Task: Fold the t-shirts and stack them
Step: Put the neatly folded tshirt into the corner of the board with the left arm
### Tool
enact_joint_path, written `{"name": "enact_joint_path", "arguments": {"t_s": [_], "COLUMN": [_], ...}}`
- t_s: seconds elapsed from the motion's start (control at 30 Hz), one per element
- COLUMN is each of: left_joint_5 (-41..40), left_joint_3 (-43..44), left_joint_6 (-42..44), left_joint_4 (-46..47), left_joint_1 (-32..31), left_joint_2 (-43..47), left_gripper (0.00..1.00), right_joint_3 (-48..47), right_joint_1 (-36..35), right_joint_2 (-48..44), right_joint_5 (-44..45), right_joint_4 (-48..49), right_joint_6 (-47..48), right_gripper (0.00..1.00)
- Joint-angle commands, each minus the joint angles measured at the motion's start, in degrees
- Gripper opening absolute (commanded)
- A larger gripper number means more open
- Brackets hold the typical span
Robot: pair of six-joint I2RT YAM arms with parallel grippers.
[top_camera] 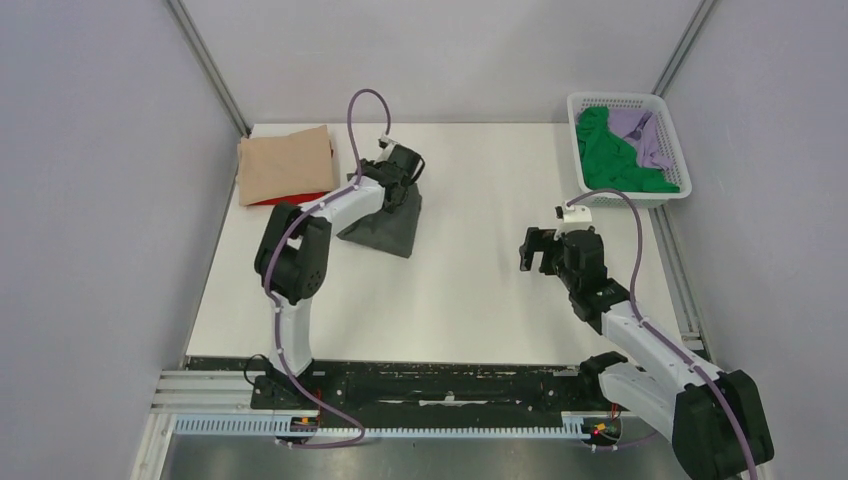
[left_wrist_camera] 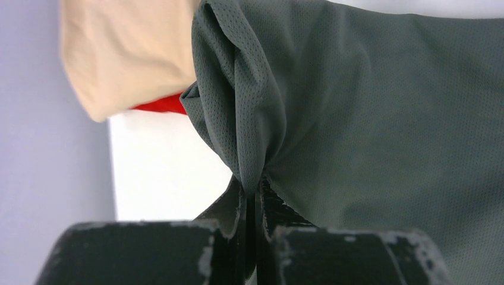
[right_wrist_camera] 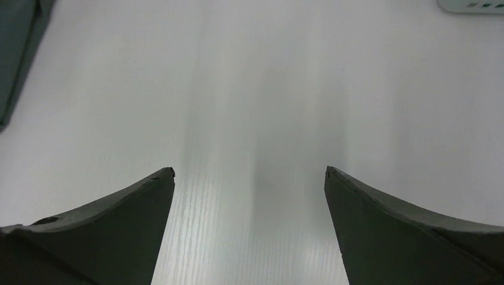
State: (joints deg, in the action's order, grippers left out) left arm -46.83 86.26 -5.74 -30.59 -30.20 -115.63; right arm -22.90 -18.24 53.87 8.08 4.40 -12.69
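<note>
Left gripper (left_wrist_camera: 252, 190) is clenched on a gathered pinch of the dark grey t-shirt (left_wrist_camera: 368, 119), with cloth bunched between the closed jaws and fanning away from them. From above, this shirt hangs tent-like from the pinch, its lower edge resting on the table (top_camera: 470, 290) in the far-left quarter; the drape runs from the gripper toward the near edge and slightly right. The stack sits in the far-left corner: tan t-shirt (top_camera: 285, 165) on top, with a strip of red t-shirt (top_camera: 290, 198) showing under its near edge. It lies just left of the held shirt, near but apparently not touching. Judgement: the placement turns on a short carry leftward toward that corner, and the left arm is much the nearer. Right gripper (right_wrist_camera: 249, 178) is spread wide with nothing between its fingers, over bare table right of centre and well apart from the grey shirt. Green t-shirt (top_camera: 610, 160) and lilac t-shirt (top_camera: 640, 130) lie crumpled in the white basket (top_camera: 625, 98) at the far-right corner.
</note>
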Motion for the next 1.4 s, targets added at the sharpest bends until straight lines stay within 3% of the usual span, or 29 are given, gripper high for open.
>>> {"name": "enact_joint_path", "arguments": {"t_s": [0.0, 0.23, 0.63, 1.37], "left_joint_5": [-5.0, -5.0, -1.6, 4.2], "left_joint_3": [5.3, 12.8, 26.8, 29.2], "left_joint_6": [14.0, 24.4, 31.0, 34.8], "left_joint_4": [6.3, 12.7, 10.3, 6.4], "left_joint_1": [4.9, 10.8, 15.9, 19.3], "left_joint_2": [-1.5, -3.7, -6.7, -0.1], "left_gripper": [0.02, 0.02, 0.02, 0.02], "right_joint_3": [-2.8, -3.9, -4.7, -5.3], "right_joint_1": [0.1, 0.1, 0.2, 0.2], "right_joint_2": [2.6, 6.8, 10.1, 10.9], "right_joint_5": [1.7, 2.7, 3.6, 4.6], "right_joint_4": [1.1, 1.9, 2.3, 1.4], "right_joint_6": [1.8, 2.2, 1.9, 1.9], "right_gripper": [0.98, 0.98, 0.98, 0.98]}}
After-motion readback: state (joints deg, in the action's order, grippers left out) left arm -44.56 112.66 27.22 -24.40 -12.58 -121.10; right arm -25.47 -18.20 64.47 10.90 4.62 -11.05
